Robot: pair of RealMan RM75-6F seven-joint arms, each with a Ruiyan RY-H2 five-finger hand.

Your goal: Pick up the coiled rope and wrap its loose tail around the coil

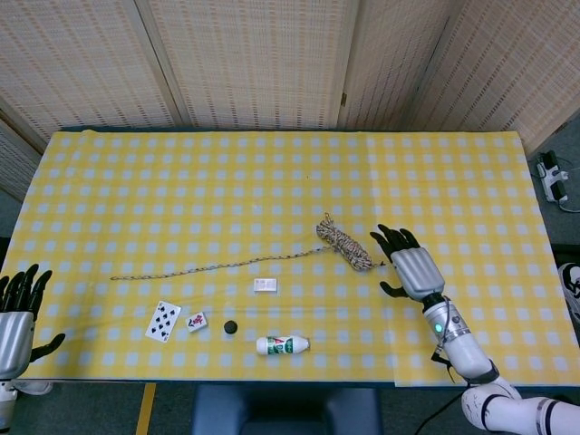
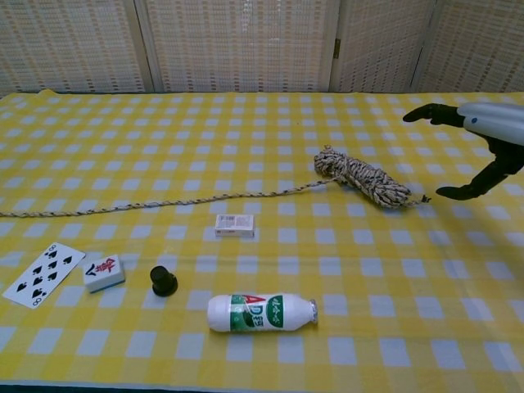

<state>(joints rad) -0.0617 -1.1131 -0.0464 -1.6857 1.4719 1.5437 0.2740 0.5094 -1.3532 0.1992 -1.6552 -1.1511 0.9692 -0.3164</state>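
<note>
**Rope on the cloth, right hand beside it**

The coil (image 1: 344, 244) lies right of centre on the table (image 1: 272, 181), its tail (image 1: 208, 266) trailing left. Just right of it hovers the right hand (image 1: 410, 270), fingers spread, holding nothing. The left hand (image 1: 16, 308) waits, fingers apart, at the near-left edge.

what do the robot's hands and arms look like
Both hands have black fingers and a silver-grey metallic back shell. On the right hand the shell is ribbed, and behind it a slim silver wrist carries a small green light, running into a rounded white-grey forearm with a dark cable alongside. The left hand shows the same silver shell and black fingers; its arm is mostly out of frame.
</note>
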